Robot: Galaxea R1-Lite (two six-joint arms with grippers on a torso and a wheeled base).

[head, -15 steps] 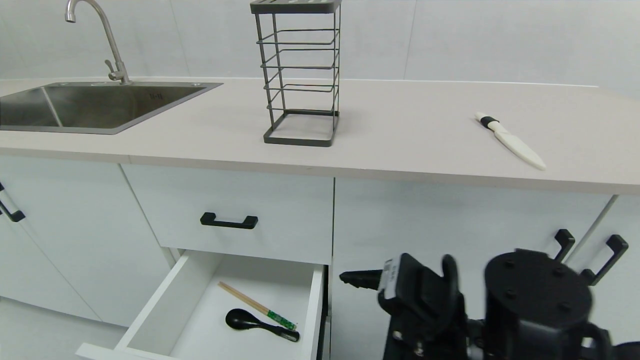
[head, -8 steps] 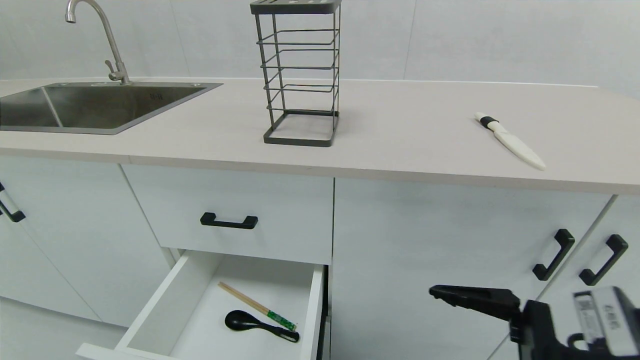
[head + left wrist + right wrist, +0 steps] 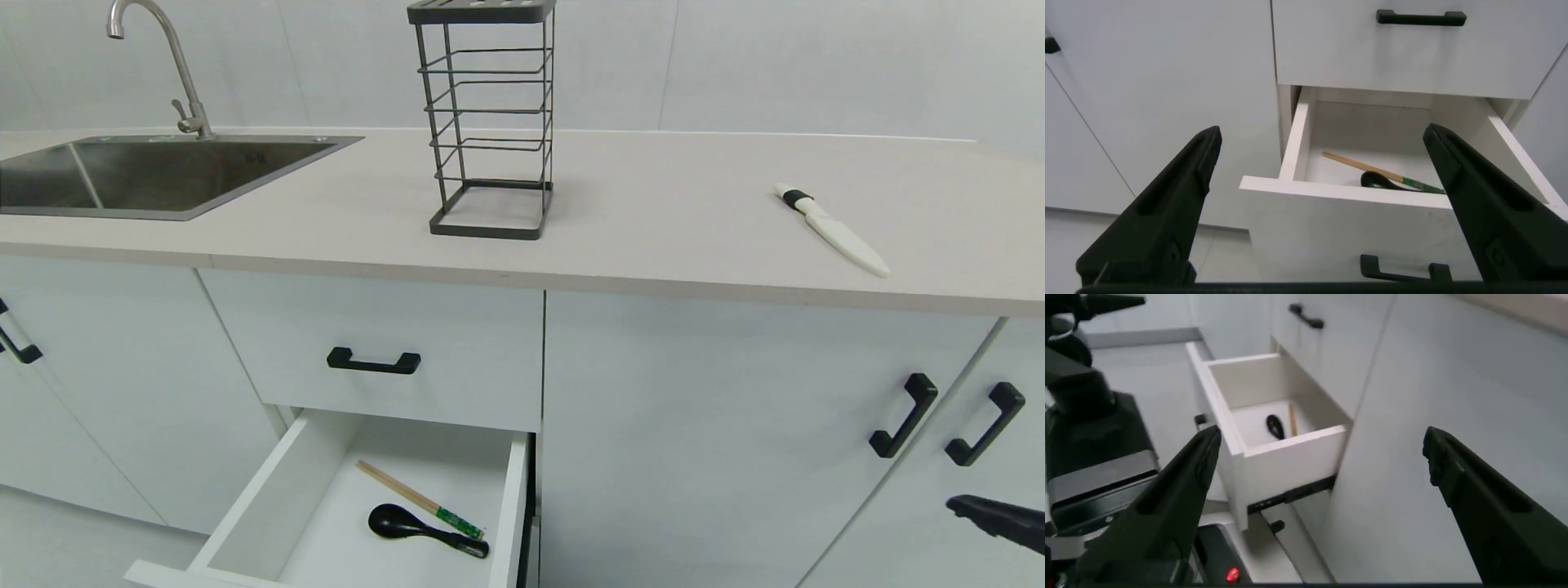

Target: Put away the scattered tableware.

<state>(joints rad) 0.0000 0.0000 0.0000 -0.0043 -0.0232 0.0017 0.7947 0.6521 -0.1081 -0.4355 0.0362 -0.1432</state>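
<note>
Below the counter [image 3: 653,204], near left, the drawer [image 3: 514,506] stands open. A wire rack [image 3: 490,122] stands on top. The left gripper [image 3: 1321,131] and right gripper [image 3: 1321,434] gape wide, empty. The knife [image 3: 833,231] lies on the counter's right; the chopsticks [image 3: 408,494] and black spoon [image 3: 416,527] lie in the drawer.

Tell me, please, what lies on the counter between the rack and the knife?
Nothing: in the head view the counter between the rack and the knife is bare.
</note>
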